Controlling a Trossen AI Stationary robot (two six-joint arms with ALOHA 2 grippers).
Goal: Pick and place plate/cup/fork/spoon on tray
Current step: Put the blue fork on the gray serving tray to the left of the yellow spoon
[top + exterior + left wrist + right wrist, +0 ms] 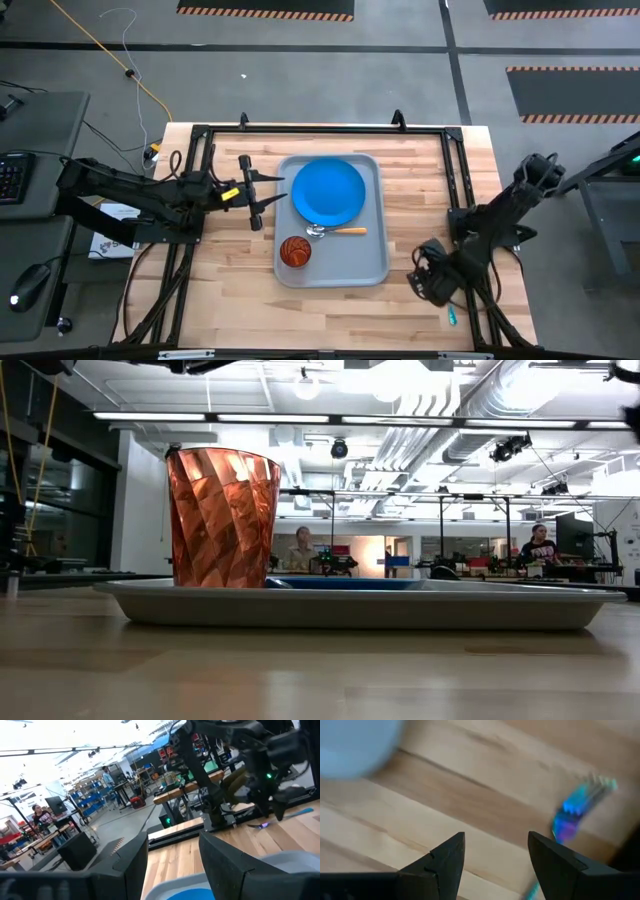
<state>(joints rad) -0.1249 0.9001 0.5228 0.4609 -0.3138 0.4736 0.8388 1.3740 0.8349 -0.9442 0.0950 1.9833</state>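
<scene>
Plate (328, 192), cup (295, 251), spoon (338, 231) sit on tray (372, 262), frame centre. Fork (452, 316) lies lower right on table; right gripper (428, 283) open above it to grab. Left gripper (262, 196) open, waiting left of tray.

A light wooden table (330, 300) sits on a grey floor, edged by a black metal frame (320, 129). A yellow cable (110, 60) trails across the floor at ten o'clock from the table. At nine o'clock, a keyboard (10, 175) and mouse (30, 283) lie on a grey desk. Beyond the table, two people (300, 550) sit in a bright workshop
</scene>
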